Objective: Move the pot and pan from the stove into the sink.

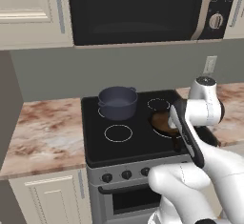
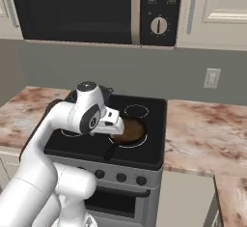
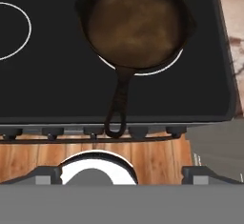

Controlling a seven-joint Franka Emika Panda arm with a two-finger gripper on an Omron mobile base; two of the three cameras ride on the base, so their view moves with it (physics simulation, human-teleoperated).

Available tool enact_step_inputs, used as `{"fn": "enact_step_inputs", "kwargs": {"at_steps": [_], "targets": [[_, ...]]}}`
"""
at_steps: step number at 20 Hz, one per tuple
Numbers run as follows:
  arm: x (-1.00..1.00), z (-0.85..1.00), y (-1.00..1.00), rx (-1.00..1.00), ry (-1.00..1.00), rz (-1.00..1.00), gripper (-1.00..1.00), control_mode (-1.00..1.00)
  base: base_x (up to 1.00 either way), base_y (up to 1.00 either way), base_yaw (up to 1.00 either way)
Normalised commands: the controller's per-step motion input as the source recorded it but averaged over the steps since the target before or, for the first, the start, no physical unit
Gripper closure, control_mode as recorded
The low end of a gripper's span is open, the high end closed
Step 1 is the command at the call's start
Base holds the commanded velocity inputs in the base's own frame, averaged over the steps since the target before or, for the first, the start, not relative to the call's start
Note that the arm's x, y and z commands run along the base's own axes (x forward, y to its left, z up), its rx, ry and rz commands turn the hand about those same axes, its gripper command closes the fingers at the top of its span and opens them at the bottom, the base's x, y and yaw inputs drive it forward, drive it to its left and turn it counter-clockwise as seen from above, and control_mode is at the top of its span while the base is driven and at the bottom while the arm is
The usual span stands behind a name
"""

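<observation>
Landmark: the stove (image 1: 138, 142), a black glass cooktop with white burner rings, set in a grey steel range with black front knobs (image 1: 126, 174).
Left of the stove: a mottled brown-and-cream stone counter (image 1: 43, 132) is seen in the left base view, ending at a dark wall on its far left.
Pot: the pot (image 1: 117, 102), deep, round and blue-grey with small loop handles, is seated on the stove's rear left burner; in the right base view it is almost wholly hidden behind the arm.
Front left burner (image 1: 118, 133): bare, with open glass around it.
Pan: the pan (image 3: 136, 25), shallow and dark with a brownish inside, is seated on the stove's front right burner; in the hand view its long handle (image 3: 119, 105) is seen running to the stove's front edge, its looped end over the knob row.
Gripper: the gripper (image 3: 121, 174) is held above the stove's front edge with its jaws spread wide and nothing between them; two dark fingertips (image 3: 45, 174) are seen at the bottom of the hand view.
Right of the stove: more stone counter (image 2: 202, 129) is shown in the right base view, with a wall outlet (image 2: 211, 78) above it.
Above the stove: a black microwave (image 2: 82, 8) with a round dial.
Below the stove's front edge: a wood-plank floor (image 3: 157, 158) is shown in the hand view.
</observation>
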Motion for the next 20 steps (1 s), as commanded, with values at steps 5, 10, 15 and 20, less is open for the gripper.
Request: {"fn": "enact_step_inputs", "kwargs": {"at_steps": [5,10,15,20], "targets": [[0.18,-0.51,0.0,-0.03,0.0,0.0,-1.0,-1.0,0.0,0.0,0.0],[0.3,-0.51,0.0,0.01,0.0,0.0,-1.0,-1.0,0.0,0.0,0.0],[0.22,-0.4,0.0,0.01,-0.01,0.0,-1.0,-1.0,0.0,0.0,0.0],[0.06,-0.24,-0.02,0.0,-0.04,0.0,-1.0,-1.0,0.0,0.0,0.0]]}}
